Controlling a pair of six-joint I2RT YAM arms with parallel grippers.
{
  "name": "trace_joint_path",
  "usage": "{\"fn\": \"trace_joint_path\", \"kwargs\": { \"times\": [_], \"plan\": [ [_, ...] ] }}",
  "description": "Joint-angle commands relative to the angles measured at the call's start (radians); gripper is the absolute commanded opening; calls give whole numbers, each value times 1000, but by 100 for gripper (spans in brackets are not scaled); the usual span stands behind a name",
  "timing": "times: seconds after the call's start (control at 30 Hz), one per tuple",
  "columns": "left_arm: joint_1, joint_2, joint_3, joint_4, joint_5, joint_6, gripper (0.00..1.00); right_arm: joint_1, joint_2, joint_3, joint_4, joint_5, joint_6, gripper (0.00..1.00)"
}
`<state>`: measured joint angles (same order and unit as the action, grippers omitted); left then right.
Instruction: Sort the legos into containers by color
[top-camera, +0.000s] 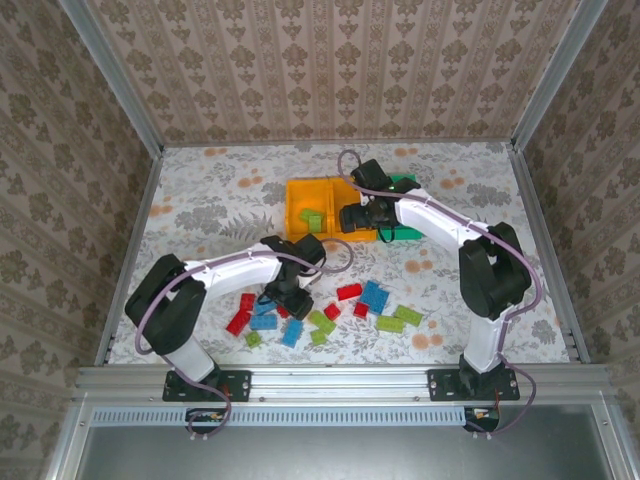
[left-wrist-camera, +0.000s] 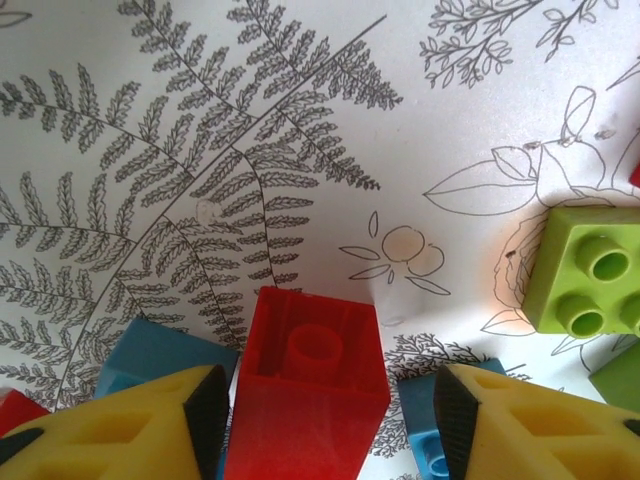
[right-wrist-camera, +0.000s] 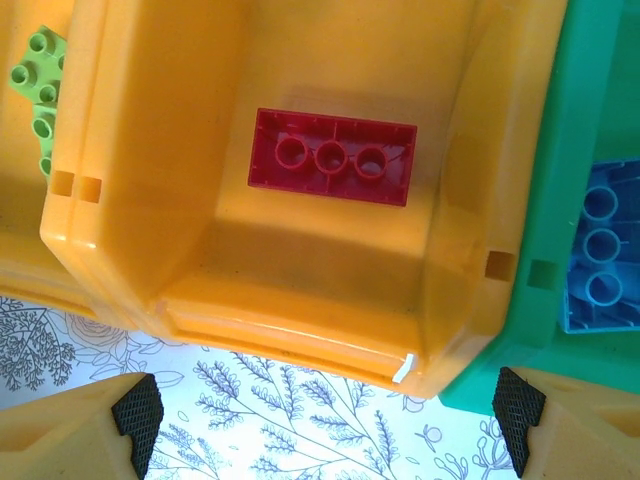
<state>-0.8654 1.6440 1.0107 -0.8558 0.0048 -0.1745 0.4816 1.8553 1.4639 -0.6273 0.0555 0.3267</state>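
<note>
Left gripper (left-wrist-camera: 330, 410), jaws apart, straddles a red brick (left-wrist-camera: 310, 380) on the table (left-wrist-camera: 250, 120), placed to clamp it; right gripper (right-wrist-camera: 330, 415) hangs open and empty over the orange bin (right-wrist-camera: 300, 300) that collects red, one sorted brick (right-wrist-camera: 332, 157) inside

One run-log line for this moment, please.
left gripper: open, astride red lego | right gripper: open, empty, over orange-yellow bin with red brick inside
</note>
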Motion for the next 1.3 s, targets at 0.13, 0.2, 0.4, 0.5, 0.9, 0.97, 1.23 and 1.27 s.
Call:
{"fn": "trace_joint_path", "kwargs": {
  "times": [0.13,0.2,0.4,0.5,0.9,0.97,1.23,1.27],
  "plan": [
    [-21,53,49,-39,-22,23,49,-37,-73,-60,6,-5,23,89],
    [-25,71,59,-41,-27,24,49,-44,-86,-78,8,-2,21,89],
    [-34,119,86,-46,-43,20,48,-74,-137,-149,19,0,21,90],
    [-34,137,95,-49,-43,22,45,-90,-157,-169,19,1,22,90],
    [-35,169,167,-48,-52,20,32,-113,-187,-206,30,1,26,90],
    [-35,175,198,-47,-57,25,32,-113,-191,-215,33,3,28,90],
    [-22,269,393,-70,-75,82,32,-126,-216,-238,33,12,28,90],
    [-18,283,425,-80,-81,90,32,-129,-222,-241,32,15,28,90]
  ]
}}
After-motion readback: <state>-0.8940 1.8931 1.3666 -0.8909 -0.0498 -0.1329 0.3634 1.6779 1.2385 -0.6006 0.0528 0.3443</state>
